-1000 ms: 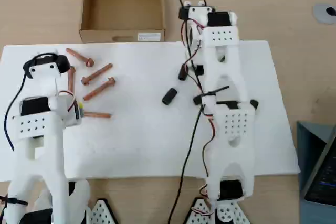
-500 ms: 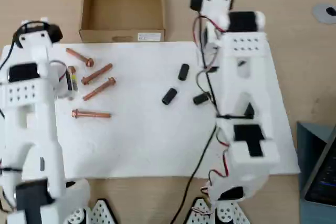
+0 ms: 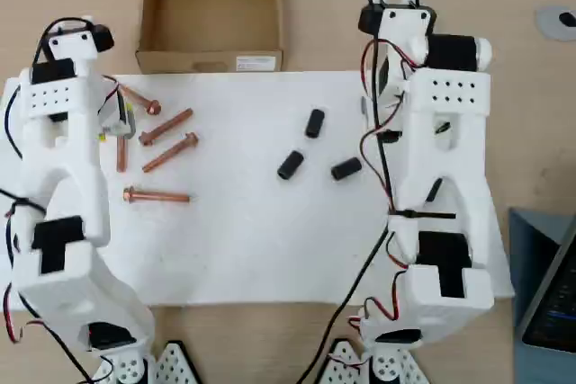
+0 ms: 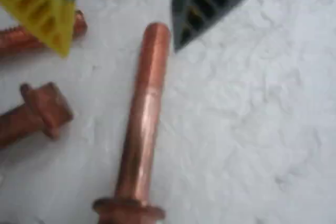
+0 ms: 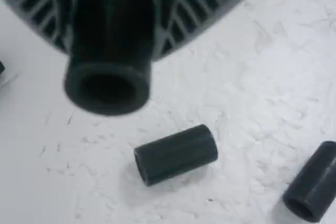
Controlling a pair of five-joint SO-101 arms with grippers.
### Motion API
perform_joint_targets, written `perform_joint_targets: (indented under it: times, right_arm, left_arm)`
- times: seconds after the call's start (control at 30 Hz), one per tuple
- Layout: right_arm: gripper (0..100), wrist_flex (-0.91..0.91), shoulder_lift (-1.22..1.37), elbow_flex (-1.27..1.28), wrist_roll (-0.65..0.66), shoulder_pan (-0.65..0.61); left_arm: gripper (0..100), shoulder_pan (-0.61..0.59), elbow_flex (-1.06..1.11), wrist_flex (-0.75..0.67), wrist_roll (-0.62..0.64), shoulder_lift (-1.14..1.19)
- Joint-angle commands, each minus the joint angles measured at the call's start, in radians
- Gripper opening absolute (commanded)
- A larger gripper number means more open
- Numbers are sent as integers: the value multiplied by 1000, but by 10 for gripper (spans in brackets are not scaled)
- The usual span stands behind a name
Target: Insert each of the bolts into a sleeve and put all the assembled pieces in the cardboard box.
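Several copper bolts lie on the left of the white mat (image 3: 243, 249); one of them (image 4: 142, 129) lies lengthwise below my left gripper (image 4: 119, 45), which is open with its yellow and dark fingers on either side of the shaft tip. In the high view the left gripper (image 3: 121, 123) hangs over that bolt (image 3: 121, 152). My right gripper (image 5: 113, 35) is shut on a black sleeve (image 5: 107, 77), held above the mat. Three loose sleeves (image 3: 314, 123) (image 3: 290, 165) (image 3: 346, 169) lie mid-mat; two of them (image 5: 176, 154) (image 5: 312, 182) lie below the held one. The cardboard box (image 3: 209, 60) stands open at the back.
More bolts (image 3: 166, 127) (image 3: 157, 195) lie spread just right of the left arm. A bolt head (image 4: 44, 108) sits close beside the left gripper. A laptop corner (image 3: 549, 294) juts in off the table's right edge. The right arm's cables (image 3: 373, 159) hang over the mat.
The left arm has stretched out toward the far side of the mat. The left gripper has come down over the bolts, and the right arm has shifted right, uncovering the three loose sleeves.
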Motion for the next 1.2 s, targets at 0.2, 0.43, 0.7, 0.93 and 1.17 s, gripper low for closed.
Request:
perform_joint_targets:
  times: [0.2, 0.43, 0.7, 0.93, 1.17]
  right_arm:
    - [10, 17, -62, -1, 6, 15]
    - [10, 15, -62, -1, 6, 13]
    - [10, 15, -62, -1, 6, 8]
    - [10, 15, -62, -1, 5, 8]
    - [10, 15, -61, -1, 0, 8]
  left_arm:
    - [143, -6, -265, 3, -51, 180]
    - [143, -21, -384, 3, -55, 323]
    - [140, -31, -456, 3, -57, 446]
    - [71, -25, -454, 5, -55, 498]
    - [6, -25, -460, 75, -51, 498]
